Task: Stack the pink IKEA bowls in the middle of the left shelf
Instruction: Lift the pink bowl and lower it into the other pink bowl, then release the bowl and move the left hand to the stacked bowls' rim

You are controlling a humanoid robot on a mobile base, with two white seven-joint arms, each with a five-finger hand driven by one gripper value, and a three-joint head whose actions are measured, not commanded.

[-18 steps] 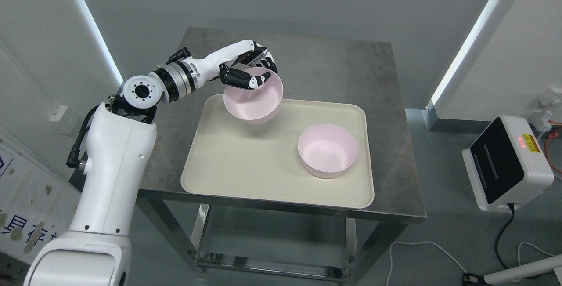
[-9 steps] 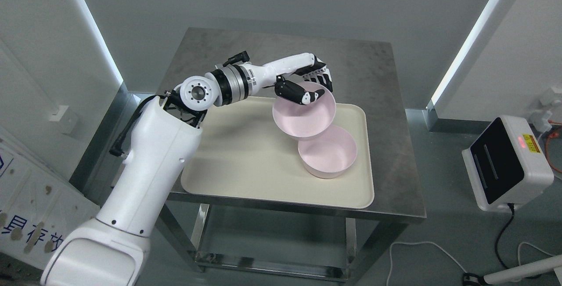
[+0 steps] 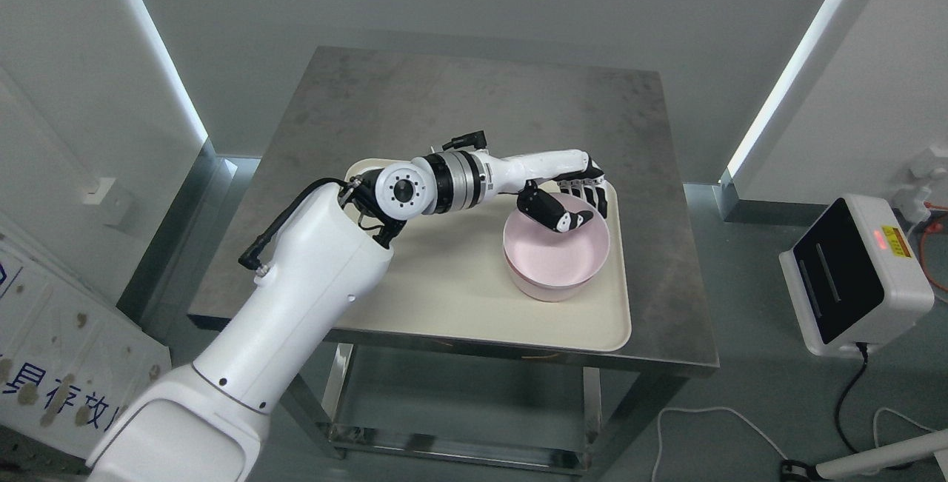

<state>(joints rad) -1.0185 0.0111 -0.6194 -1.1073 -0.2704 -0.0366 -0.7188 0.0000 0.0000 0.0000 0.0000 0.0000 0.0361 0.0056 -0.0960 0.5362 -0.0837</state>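
Right of centre, the left hand [image 3: 574, 204] has its fingers [image 3: 566, 220] clamped on a pink bowl [image 3: 557, 249], nested on the tray [image 3: 437, 289]; opening crooked could tip it.

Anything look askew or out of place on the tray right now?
Nothing stands out. The left hand grips the rim of the upper pink bowl, nested squarely in the lower bowl on the cream tray. No spills or damage.

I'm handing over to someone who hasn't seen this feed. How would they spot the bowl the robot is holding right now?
Start at the steel table in the middle of the view, then find the cream tray on it. At the tray's right end sits a pink bowl stack. The held one is the upper bowl, nested in the lower, with the left hand pinching its far rim, black thumb inside.
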